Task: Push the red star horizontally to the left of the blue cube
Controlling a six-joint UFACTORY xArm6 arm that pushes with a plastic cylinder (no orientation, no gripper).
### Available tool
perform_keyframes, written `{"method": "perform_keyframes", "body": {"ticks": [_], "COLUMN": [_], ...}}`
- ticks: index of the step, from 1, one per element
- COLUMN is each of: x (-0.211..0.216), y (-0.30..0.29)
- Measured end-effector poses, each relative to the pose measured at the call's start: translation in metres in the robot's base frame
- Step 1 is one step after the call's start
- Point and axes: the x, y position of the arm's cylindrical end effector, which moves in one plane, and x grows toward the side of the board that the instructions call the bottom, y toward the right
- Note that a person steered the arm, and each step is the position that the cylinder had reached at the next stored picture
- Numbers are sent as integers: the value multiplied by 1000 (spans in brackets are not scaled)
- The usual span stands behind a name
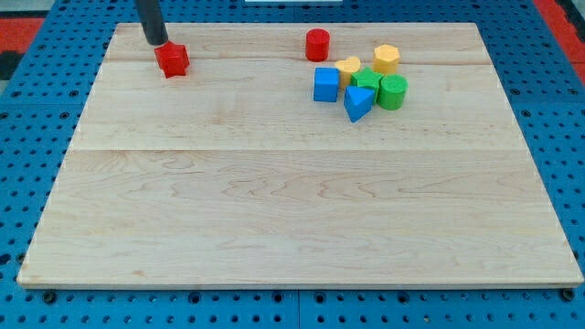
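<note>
Because the red star (172, 59) looks small, rigid and light, it should slide easily on the tabletop (274, 201). It lies far at nine o'clock of the blue cube (325, 84); my tip (159, 43) touches its eleven o'clock side. No jaws exist here.

A single camera looks down at a slant from beyond the view's bottom edge, facing toward the view's top. It stands far enough back that the whole wooden bench (292, 219) fits in frame, its far edge looking narrower than its near edge, with a margin of blue perforated surface (27, 137) around it. No second view shares the scene.
</note>
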Motion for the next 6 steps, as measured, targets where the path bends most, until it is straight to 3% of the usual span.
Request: {"method": "perform_keyframes", "body": {"ticks": [1,2,3,5,6], "x": [15,44,56,35,67], "y": [38,33,-14,25,15]}}
